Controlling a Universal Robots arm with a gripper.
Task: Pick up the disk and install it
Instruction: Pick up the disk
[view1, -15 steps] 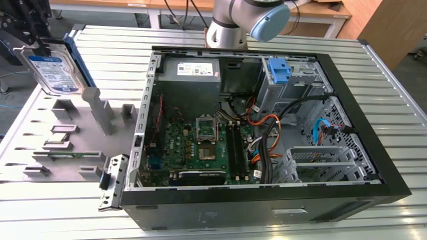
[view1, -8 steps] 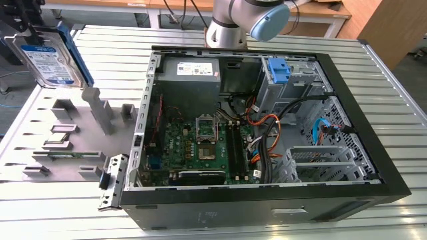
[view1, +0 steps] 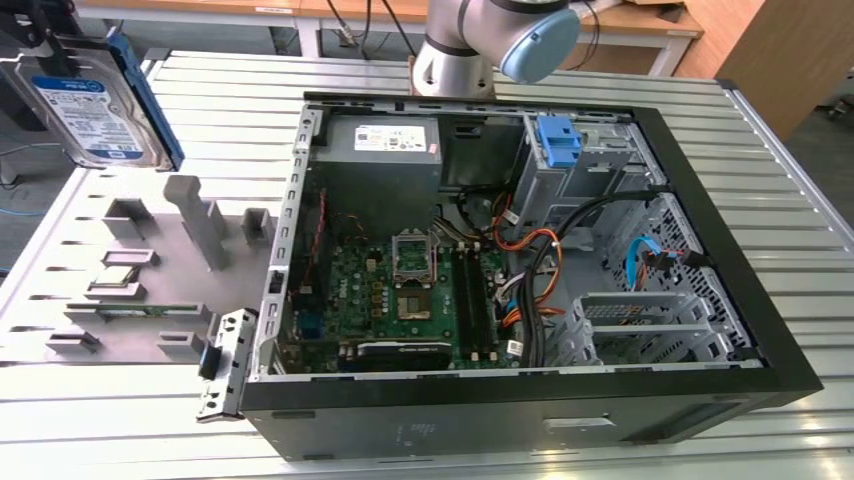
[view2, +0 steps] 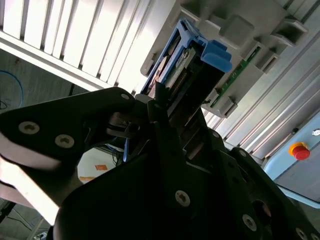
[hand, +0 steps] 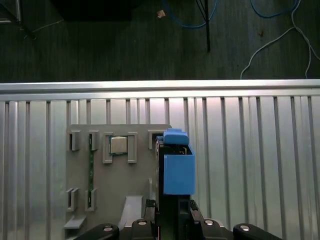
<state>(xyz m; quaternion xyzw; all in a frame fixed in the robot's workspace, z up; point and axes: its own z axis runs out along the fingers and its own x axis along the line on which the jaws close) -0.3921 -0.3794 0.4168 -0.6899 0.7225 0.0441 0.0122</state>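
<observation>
Gripper (view2: 167, 116) clamped on disk (view2: 180, 62), held above tray (hand: 115, 185); pickup done, install into PC case (view1: 534, 402) still to do.

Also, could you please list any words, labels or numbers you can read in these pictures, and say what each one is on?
No text can be read with certainty.
White-and-blue label on the disk: print too small to read.
Small white label on the power supply: too small to read.
Faint marks on the front panel of the computer case: too blurred to read.
</observation>
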